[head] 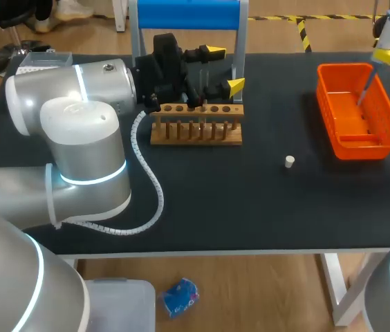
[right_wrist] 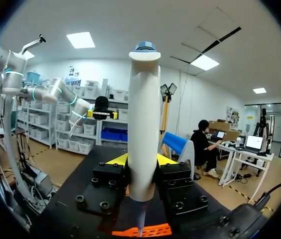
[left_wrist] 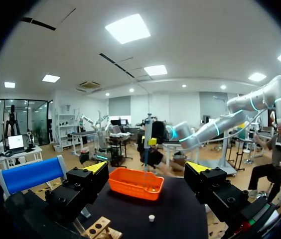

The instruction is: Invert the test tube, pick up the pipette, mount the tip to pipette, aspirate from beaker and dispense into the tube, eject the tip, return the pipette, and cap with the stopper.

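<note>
Tip-eject step, by my read: you're holding the pipette (right_wrist: 143, 124) over the orange bin (head: 363, 147).
Nearest you, the stopper (head: 289, 162) is lying loose on the table, well apart from the rack (head: 196, 131), and isn't needed yet. Your left gripper (head: 224, 68) is hanging just behind the rack, fingers spread wide and gripping nothing; I can't tell if a tube is standing there. Farther out, your right gripper (right_wrist: 141, 162) is clamping the pipette upright from both sides, with the tip (head: 364, 88) pointing down above the bin. While ejecting, you're wanting the pipette vertical, the tip over the bin's middle and clear of its walls, and a firm grip so the tip is dropping inside.
</note>
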